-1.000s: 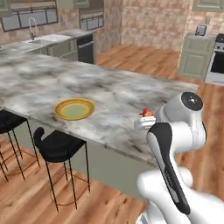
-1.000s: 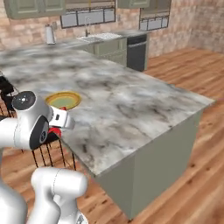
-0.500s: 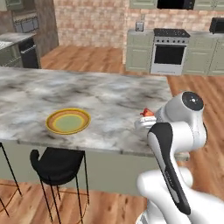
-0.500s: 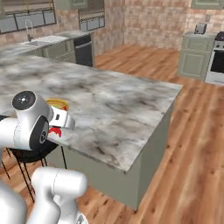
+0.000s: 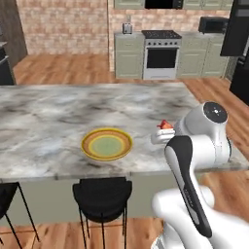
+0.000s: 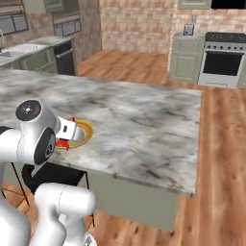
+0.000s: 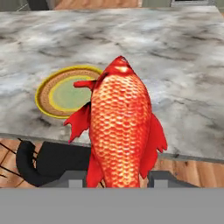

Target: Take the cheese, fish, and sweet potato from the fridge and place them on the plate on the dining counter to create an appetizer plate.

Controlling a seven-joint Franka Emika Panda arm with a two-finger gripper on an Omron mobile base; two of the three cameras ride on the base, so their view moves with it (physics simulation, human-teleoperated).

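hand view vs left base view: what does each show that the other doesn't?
Hand view alone: the fish's scaled body between the gripper fingertips, held over the counter's near edge. Left base view alone: the stove, the microwave, the brick wall and the arm's white body. Both: the plate, bare, on the dining counter, and a black stool.
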